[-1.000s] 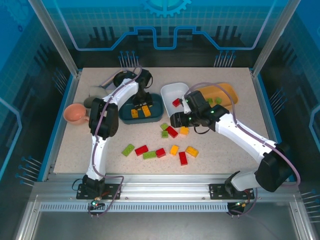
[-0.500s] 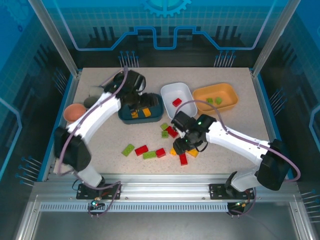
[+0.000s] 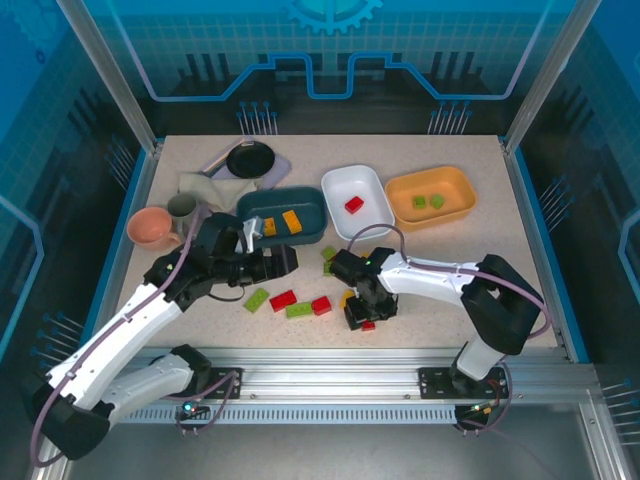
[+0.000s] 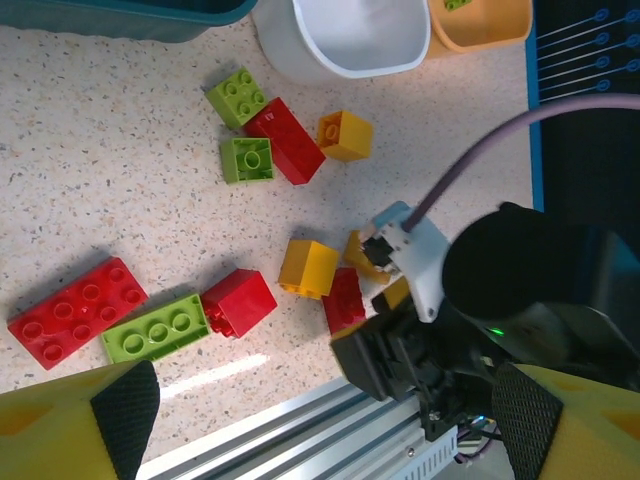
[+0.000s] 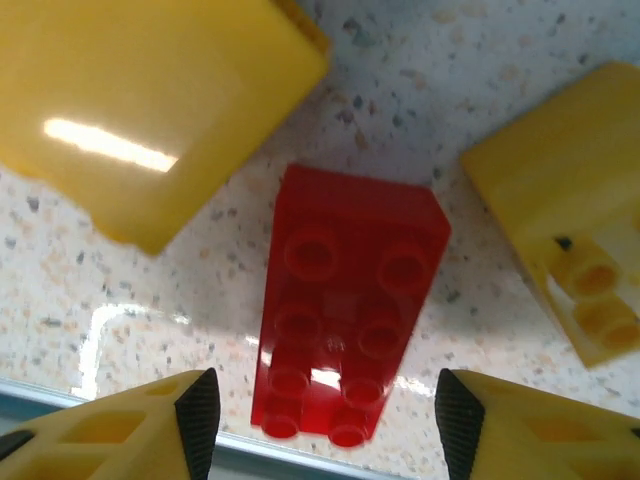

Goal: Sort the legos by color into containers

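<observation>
Over by the table's left edge sits a pink cup [image 3: 150, 228], and a black pan [image 3: 250, 158] lies nearer the far edge. The left gripper [image 3: 283, 262] hangs just in front of the teal dish [image 3: 312, 210], its fingers [image 4: 125, 410] spread wide with nothing between them. Two yellow-orange bricks [image 3: 291, 220] lie in that dish. Between that gripper and the near edge runs a loose row of bricks [image 3: 299, 310]: green, red, green, red. Mid-table toward the far edge, the white dish [image 3: 372, 183] holds one red brick [image 3: 353, 204]. The right gripper [image 3: 362, 312] is down low close to the near edge. Its fingers [image 5: 195, 425] are partly spread to either side of a long red brick [image 5: 345, 320] lying studs up, and a small gap shows on each side, so they are not gripping it. Yellow bricks [image 5: 150, 110] lie just beside it. Toward the far right corner, the yellow-orange dish [image 3: 455, 185] holds two green bricks [image 3: 420, 202].
</observation>
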Robot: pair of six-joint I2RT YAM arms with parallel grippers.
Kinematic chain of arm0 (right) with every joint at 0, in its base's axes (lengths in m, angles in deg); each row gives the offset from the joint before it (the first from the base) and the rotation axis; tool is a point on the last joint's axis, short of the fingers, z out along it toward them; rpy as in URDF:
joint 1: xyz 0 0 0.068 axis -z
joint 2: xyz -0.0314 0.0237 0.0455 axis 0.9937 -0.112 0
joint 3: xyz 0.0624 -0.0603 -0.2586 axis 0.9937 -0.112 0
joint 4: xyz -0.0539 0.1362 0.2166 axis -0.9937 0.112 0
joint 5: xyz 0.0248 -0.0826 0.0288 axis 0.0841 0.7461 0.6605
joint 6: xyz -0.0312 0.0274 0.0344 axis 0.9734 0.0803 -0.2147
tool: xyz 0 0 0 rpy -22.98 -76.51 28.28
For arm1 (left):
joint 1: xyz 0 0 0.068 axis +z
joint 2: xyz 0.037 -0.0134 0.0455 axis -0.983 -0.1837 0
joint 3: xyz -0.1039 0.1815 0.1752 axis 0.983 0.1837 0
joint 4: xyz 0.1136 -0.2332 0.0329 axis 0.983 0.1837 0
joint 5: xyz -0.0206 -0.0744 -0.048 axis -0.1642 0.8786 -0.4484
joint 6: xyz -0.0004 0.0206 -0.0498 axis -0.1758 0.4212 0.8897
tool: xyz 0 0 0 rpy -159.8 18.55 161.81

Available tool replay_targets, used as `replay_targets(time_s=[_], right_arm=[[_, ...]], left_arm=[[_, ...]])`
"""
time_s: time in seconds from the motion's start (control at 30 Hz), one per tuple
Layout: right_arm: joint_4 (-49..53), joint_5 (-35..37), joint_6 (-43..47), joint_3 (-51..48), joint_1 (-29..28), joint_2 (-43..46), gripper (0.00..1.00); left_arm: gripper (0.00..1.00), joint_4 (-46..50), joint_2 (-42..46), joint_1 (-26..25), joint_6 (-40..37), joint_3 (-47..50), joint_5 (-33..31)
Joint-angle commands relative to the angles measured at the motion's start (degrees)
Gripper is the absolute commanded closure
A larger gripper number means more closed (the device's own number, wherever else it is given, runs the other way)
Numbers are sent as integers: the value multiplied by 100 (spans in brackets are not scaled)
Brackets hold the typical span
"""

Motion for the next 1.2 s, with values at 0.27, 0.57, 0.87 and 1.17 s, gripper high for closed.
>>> replay_targets(time_s=[0.27, 0.57, 0.87, 1.17], right_arm=[[-140, 202, -320, 155, -83, -446, 66], [1088, 991, 74, 1525, 701, 637, 75], [1506, 1142, 527, 4560, 2175, -1865, 76], [2500, 934, -214, 7061, 2691, -4151, 72]], left_arm=[[10, 45, 178, -30, 84, 156, 146], [11, -29, -315, -12, 89, -707, -117], [11, -560, -1664, 309, 125, -1792, -127], [11, -528, -2148, 418, 9, -2123, -106]])
